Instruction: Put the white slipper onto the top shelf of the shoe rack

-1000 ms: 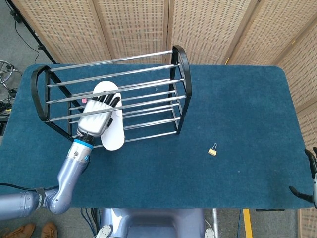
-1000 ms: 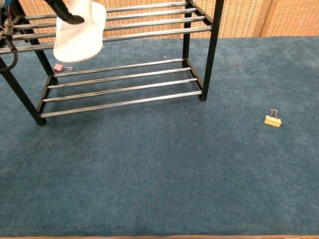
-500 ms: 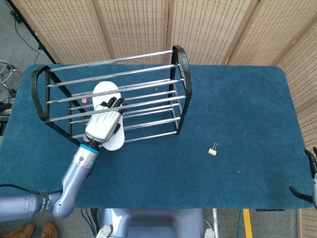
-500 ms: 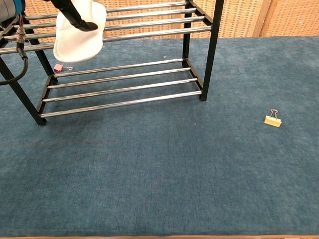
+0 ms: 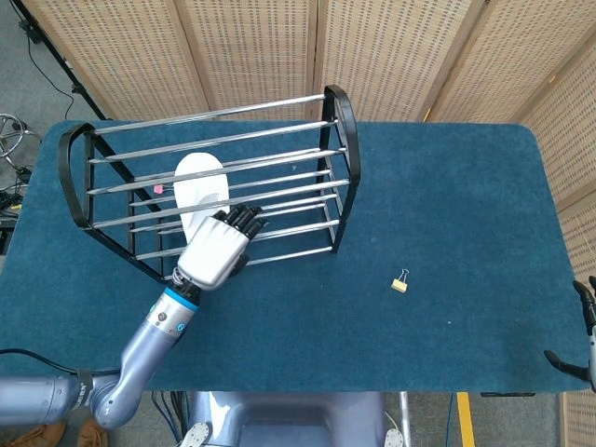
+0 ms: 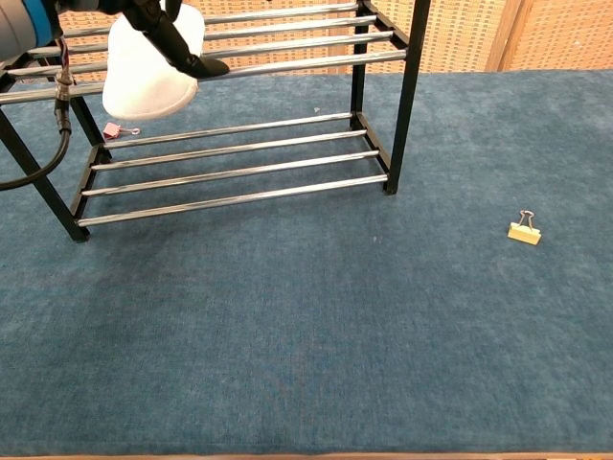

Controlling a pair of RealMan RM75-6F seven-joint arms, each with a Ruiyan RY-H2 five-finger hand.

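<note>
The white slipper (image 5: 202, 182) lies across the top rails of the black and chrome shoe rack (image 5: 337, 130), toward its left part. In the chest view the slipper (image 6: 139, 81) overhangs the front top rail of the rack (image 6: 400, 96). My left hand (image 5: 218, 253) is at the slipper's near end by the front rail, fingers slightly curled and close together, holding nothing. Its dark fingertips (image 6: 196, 62) show in front of the slipper. My right hand (image 5: 587, 340) sits at the table's far right edge, mostly cut off, fingers apart and empty.
A yellow binder clip (image 5: 399, 282) lies on the blue cloth right of the rack, also seen in the chest view as the clip (image 6: 524, 231). A small pink clip (image 6: 113, 129) lies under the rack's left side. Wicker screens stand behind the table.
My left hand has slid off the slipper, back toward me and to the right. The slipper stays on the top rails. The right hand has not moved.
</note>
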